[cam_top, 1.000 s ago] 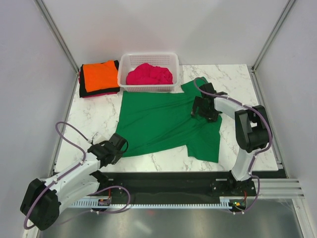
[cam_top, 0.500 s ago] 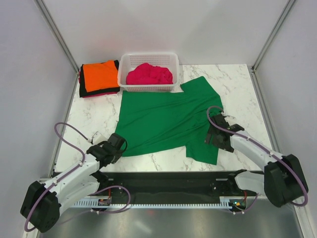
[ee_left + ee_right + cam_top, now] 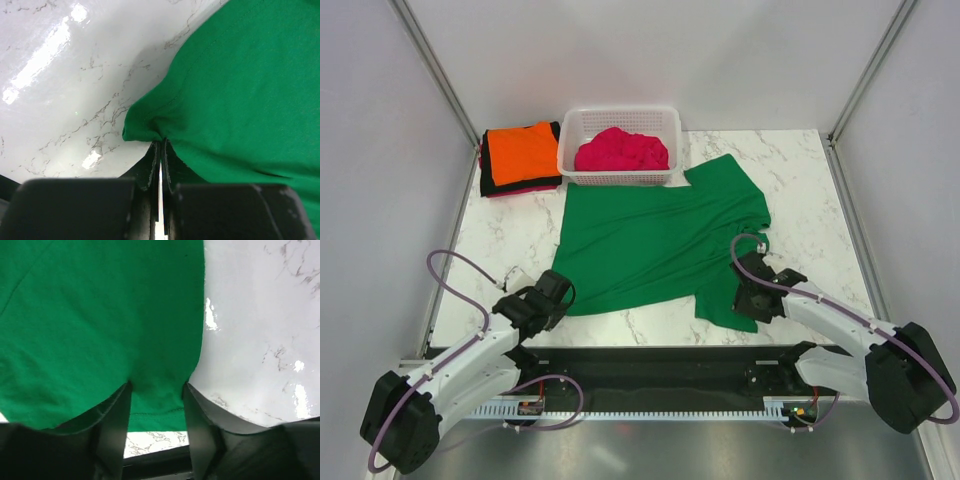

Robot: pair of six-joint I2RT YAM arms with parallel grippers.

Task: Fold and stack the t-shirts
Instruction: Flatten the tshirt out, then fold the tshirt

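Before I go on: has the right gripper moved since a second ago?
Yes. The right gripper came nearer, away from the white plastic lattice basket, to the near hem of the bright green cloth t-shirt.

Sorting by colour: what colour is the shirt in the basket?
The shirt is magenta-pink; top view.

Marble table [image 3: 800, 180]: green shirt [image 3: 640, 240] spread at centre, white basket [image 3: 620, 178] at 12 o'clock, folded shirt stack [image 3: 520, 155] at 10 o'clock.
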